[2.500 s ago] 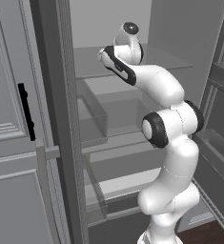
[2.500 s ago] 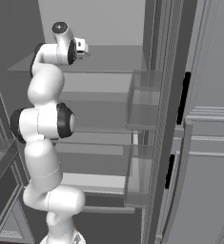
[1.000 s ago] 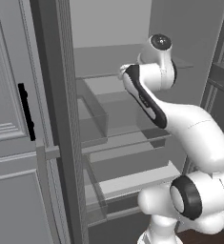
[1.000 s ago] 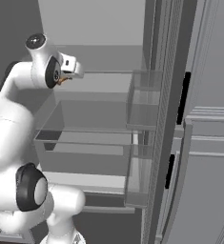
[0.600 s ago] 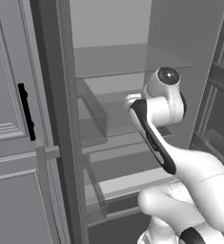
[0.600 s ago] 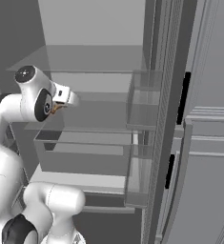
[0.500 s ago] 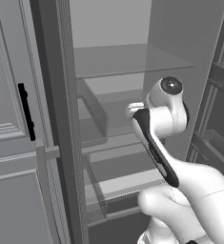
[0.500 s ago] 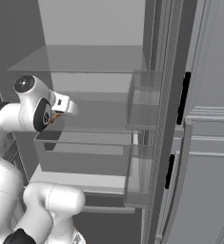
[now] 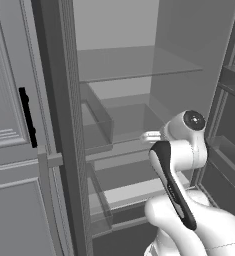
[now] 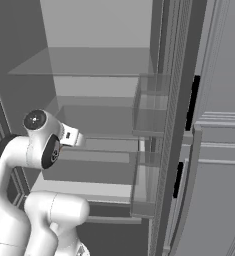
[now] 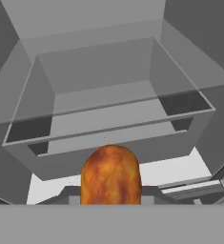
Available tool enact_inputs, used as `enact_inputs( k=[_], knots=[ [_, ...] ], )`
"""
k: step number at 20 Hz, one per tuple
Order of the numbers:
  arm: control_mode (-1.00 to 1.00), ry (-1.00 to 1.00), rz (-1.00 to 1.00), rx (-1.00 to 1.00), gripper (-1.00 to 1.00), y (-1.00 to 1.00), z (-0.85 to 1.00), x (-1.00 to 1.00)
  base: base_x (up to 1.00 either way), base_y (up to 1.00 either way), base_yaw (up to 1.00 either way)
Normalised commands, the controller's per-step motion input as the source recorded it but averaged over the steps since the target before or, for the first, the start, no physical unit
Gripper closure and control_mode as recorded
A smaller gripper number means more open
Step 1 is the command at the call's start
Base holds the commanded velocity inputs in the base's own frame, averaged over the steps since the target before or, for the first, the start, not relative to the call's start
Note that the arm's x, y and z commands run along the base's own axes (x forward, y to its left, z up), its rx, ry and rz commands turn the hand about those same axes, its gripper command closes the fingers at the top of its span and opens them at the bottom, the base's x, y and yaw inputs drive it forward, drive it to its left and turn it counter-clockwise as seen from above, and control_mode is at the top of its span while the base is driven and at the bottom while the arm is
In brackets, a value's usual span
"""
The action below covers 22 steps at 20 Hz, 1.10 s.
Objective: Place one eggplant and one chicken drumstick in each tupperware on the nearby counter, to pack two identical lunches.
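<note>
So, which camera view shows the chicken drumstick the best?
The hand view: the chicken drumstick sits large and unobstructed at the bottom, browned, with a clear drawer beyond it. In both base views the arm hides it.

open grey fridge (image 9: 139,75) with glass shelves (image 9: 129,62), a clear drawer (image 11: 108,114), and door bins (image 10: 151,107).

A browned, glossy chicken drumstick (image 11: 111,175), mottled orange and dark red with a rounded top, stands upright at the bottom of the hand view, in front of a clear drawer inside the open refrigerator.
</note>
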Motion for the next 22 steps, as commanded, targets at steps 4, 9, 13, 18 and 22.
enact_inputs(
  k=[4, 9, 13, 18, 22],
  knots=[
    [-1.0, 0.2, 0.0, 0.0, 1.0, 0.0, 0.0, 0.01, 0.0, 0.0, 0.0],
    [-1.0, 0.26, 0.0, 0.0, 1.0, 0.0, -0.05, 0.0, 0.0, 0.0, 0.0],
    [-1.0, 0.19, 0.0, 0.0, 1.0, 0.0, -0.25, 0.0, 0.0, 0.0, 0.0],
    [-1.0, 0.1, 0.0, 0.02, 1.0, 0.0, -0.24, -0.08, 0.0, 0.0, 0.0],
    [1.0, 0.01, 0.0, 0.01, 1.0, 0.0, -0.06, -0.07, -0.57, 0.0, 0.0]
  ],
)
